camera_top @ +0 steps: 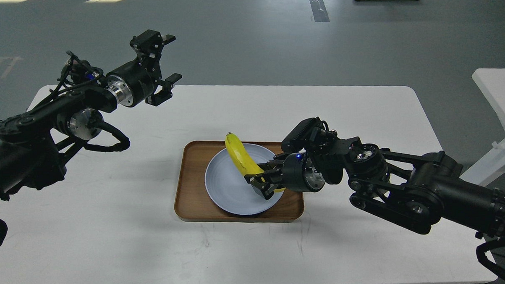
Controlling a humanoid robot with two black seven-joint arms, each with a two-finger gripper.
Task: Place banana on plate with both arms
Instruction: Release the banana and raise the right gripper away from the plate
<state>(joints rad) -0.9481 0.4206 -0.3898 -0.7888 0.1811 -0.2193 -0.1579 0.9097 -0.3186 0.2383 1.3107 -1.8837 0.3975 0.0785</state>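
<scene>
1. Two black arms reach over a white table point(107, 221) in the head view, one from each side

2. Left gripper point(168, 59) hangs high above the table's far left part, fingers spread wide with nothing between them, well apart from the tray point(190, 190)

3. Right gripper point(263, 181) sits low over the plate's right side, its fingers closed around the lower end of the banana point(240, 155)

4. Banana slants up and to the left from that grip, its upper tip over the plate's far rim near the tray's back edge; whether its body touches the plate cannot be told

5. Plate point(228, 187), pale blue and round, lies inside the brown wooden tray near the table's centre, filling most of the tray's right part

6. Grey floor lies beyond the table, and a second white table point(500, 89) stands at the right edge
</scene>
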